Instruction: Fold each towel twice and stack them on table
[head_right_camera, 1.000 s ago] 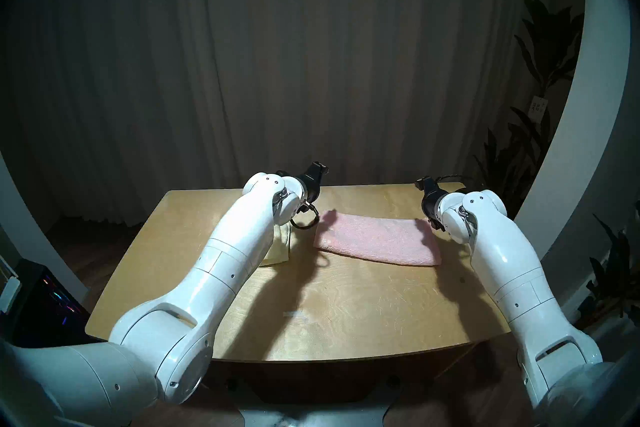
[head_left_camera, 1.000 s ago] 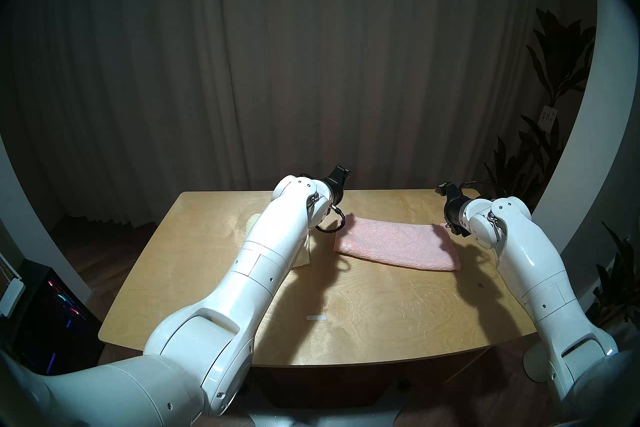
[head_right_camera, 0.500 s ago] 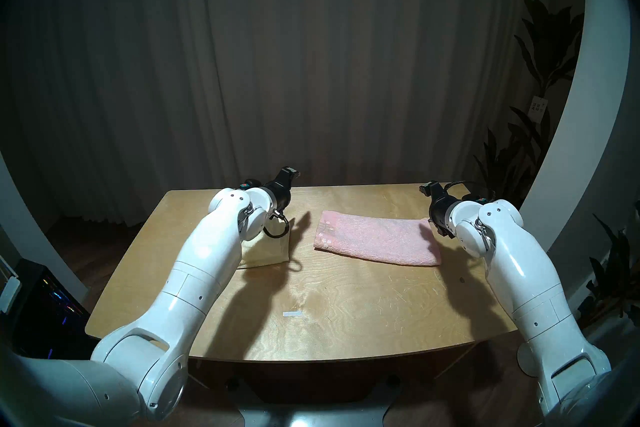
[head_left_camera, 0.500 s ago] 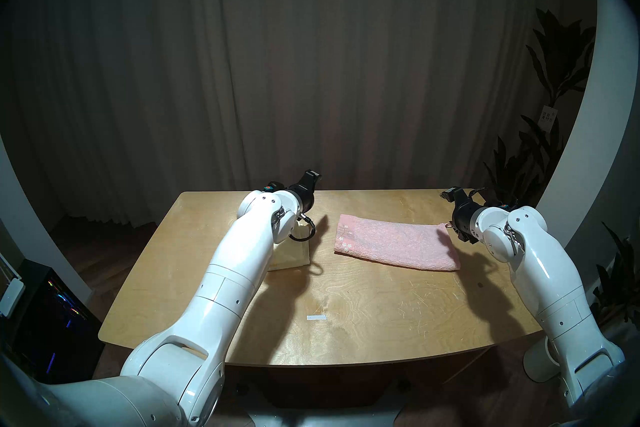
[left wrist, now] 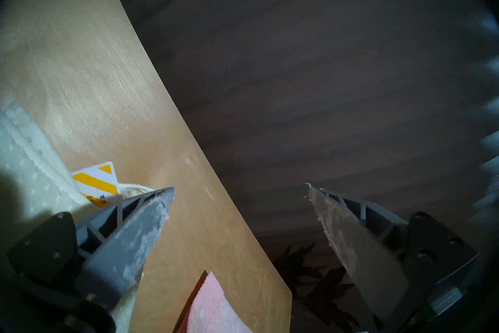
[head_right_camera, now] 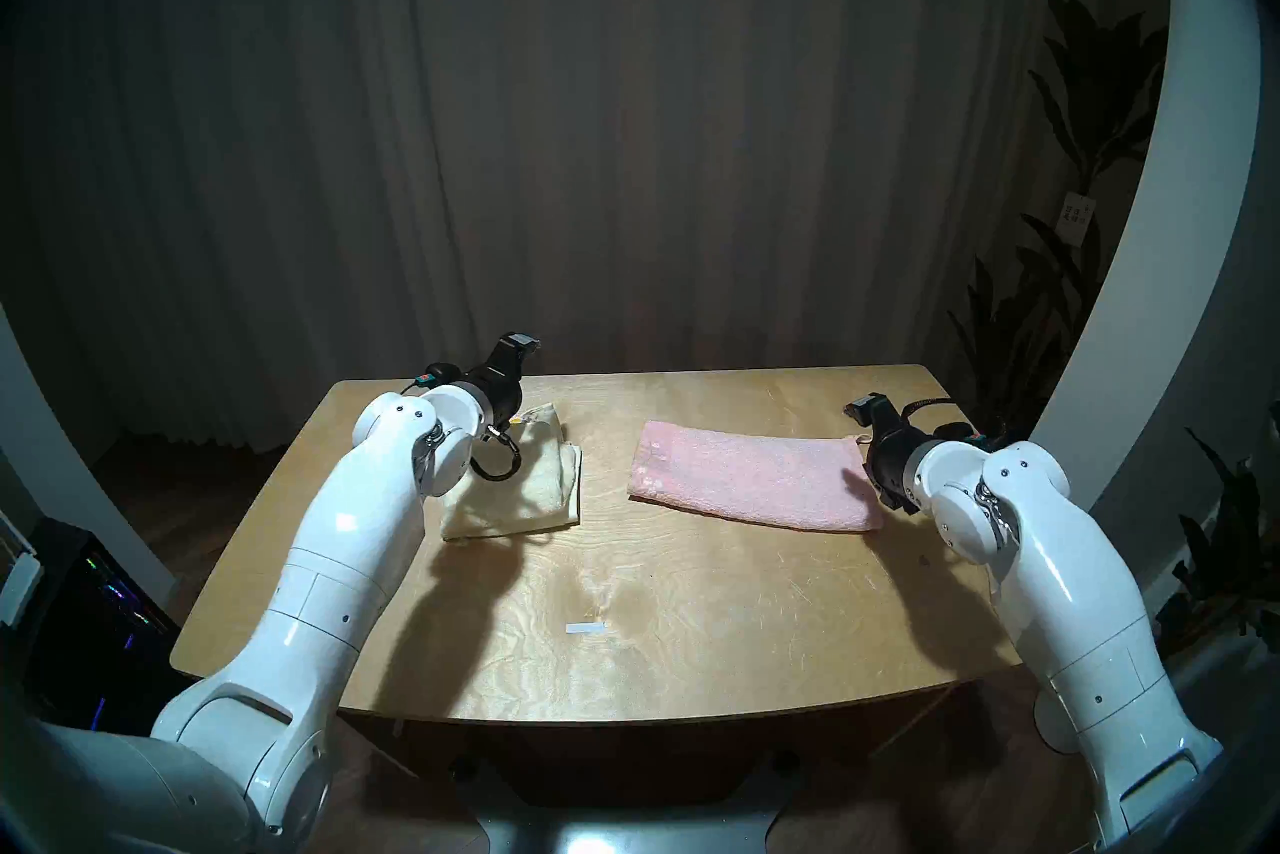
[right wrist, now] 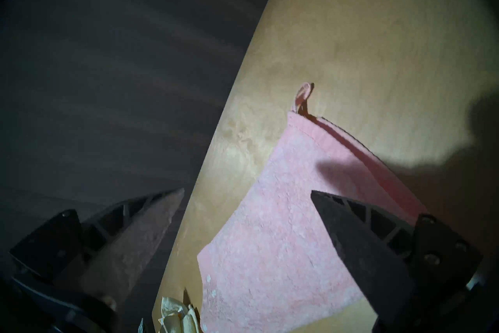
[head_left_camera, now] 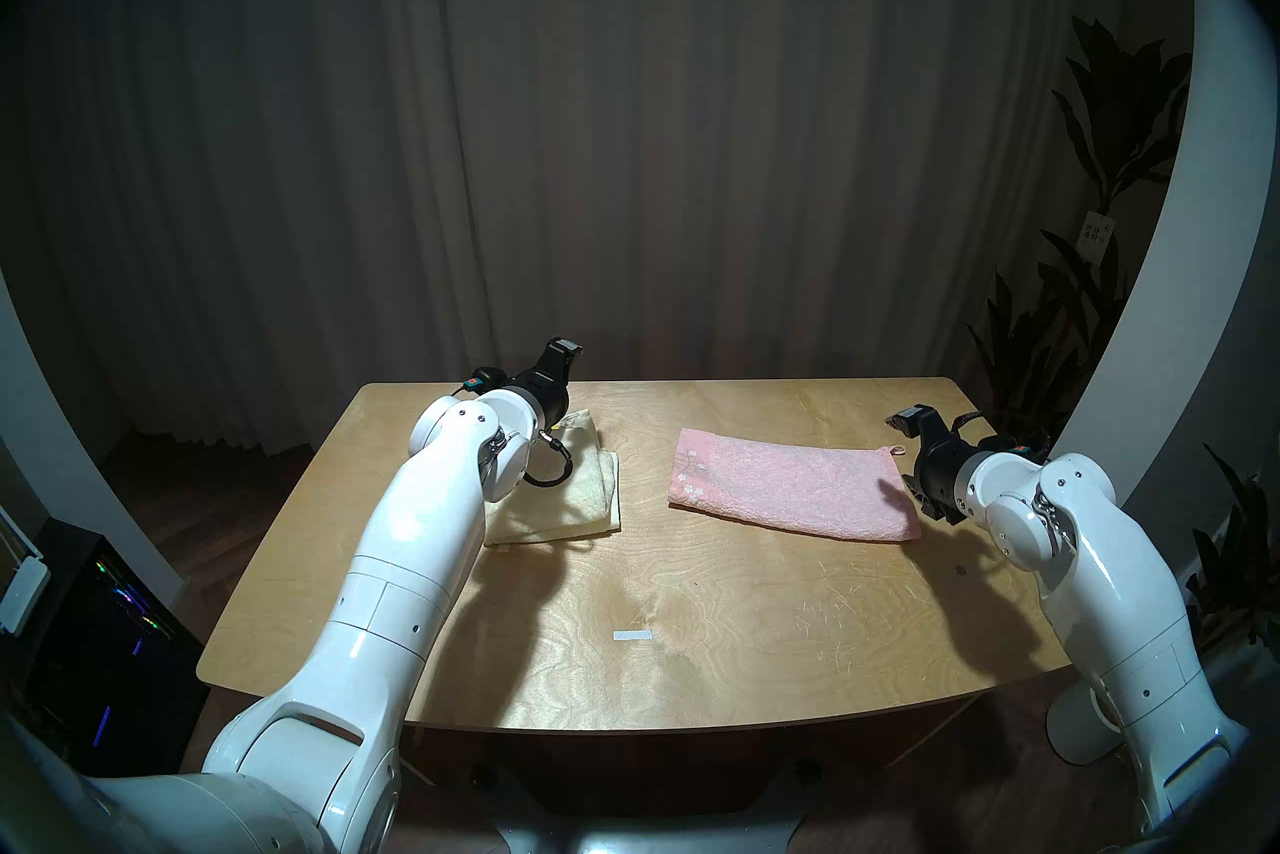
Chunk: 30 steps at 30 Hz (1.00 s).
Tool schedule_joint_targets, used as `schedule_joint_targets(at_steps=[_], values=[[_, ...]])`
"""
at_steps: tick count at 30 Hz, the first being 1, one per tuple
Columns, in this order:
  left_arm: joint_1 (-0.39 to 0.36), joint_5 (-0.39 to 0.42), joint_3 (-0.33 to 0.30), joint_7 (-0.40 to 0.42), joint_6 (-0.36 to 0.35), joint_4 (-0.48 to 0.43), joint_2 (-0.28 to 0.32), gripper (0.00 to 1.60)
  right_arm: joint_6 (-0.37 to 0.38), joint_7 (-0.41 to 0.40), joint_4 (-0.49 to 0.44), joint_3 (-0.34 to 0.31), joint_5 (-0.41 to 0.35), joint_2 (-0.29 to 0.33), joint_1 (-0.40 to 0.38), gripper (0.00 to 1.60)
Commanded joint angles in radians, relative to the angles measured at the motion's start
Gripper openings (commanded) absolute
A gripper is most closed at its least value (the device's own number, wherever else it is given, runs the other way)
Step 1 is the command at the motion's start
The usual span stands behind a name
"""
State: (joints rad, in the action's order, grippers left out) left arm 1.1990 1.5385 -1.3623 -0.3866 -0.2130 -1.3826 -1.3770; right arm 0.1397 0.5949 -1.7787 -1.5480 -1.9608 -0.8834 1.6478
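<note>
The pink towel (head_left_camera: pixel 793 491), folded into a strip, lies flat right of the table's (head_left_camera: pixel 692 658) centre, long axis across, loop (head_left_camera: pixel 898 450) pointing right. It likely awaits its second fold, needing a grasp at one end. The cream towel (head_left_camera: pixel 589 499) sits folded, well apart. The left gripper (left wrist: pixel 240 190) and right gripper (right wrist: pixel 247 193) hover wide open, empty.

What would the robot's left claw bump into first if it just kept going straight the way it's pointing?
Probably nothing on the table. The left gripper, jaws open, aims past the table edge toward the dark curtain. The cream towel lies off to one side. Depth is hard to judge.
</note>
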Motion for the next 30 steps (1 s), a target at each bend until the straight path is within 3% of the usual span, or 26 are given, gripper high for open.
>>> schedule_joint_targets(at_steps=[1, 13, 20, 26, 30], values=[[0.027, 0.001, -0.035, 0.046, 0.007, -0.060, 0.040, 1.60, -0.019, -0.027, -0.071, -0.058, -0.018, 0.007, 0.113, 1.60], [0.108, 0.015, -0.080, 0.093, 0.016, -0.105, 0.064, 1.60, -0.042, -0.077, -0.153, -0.151, -0.037, -0.009, 0.283, 1.60], [0.160, 0.032, -0.098, 0.137, 0.021, -0.150, 0.073, 1.60, -0.073, -0.123, -0.154, -0.204, -0.025, -0.050, 0.369, 1.60], [0.196, 0.040, -0.107, 0.173, 0.023, -0.185, 0.080, 1.60, -0.080, -0.186, -0.176, -0.229, -0.014, -0.089, 0.429, 1.60], [0.236, 0.050, -0.121, 0.227, 0.027, -0.232, 0.090, 1.60, -0.094, -0.270, -0.223, -0.268, 0.019, -0.118, 0.498, 1.60]])
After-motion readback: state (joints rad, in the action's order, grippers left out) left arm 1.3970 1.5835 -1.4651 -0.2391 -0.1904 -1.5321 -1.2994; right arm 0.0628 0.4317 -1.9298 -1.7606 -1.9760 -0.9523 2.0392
